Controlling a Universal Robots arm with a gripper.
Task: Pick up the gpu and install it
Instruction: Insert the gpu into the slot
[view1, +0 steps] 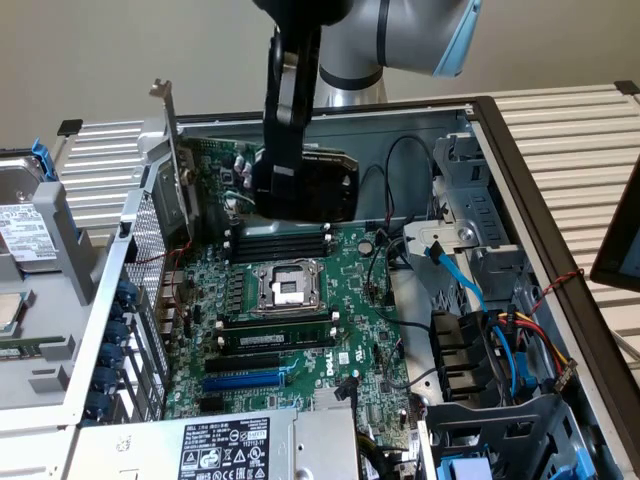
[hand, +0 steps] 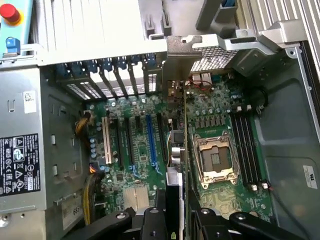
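our hand (hand: 176, 216) grips the gpu (view1: 326, 186) edge-on over the motherboard (view1: 352, 262); we judge it light, stiff, fragile, best held across shroud and board.

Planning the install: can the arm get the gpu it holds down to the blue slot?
Probably yes. The blue slot lies bare with no cable across it, and the tool holds the gpu above the motherboard.

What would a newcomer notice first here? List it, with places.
The gripper, hanging from the exterior view's top, clamps the gpu on edge over the green motherboard. Mid-board, the empty CPU socket glints. Coloured cables tangle at the exterior view's right.
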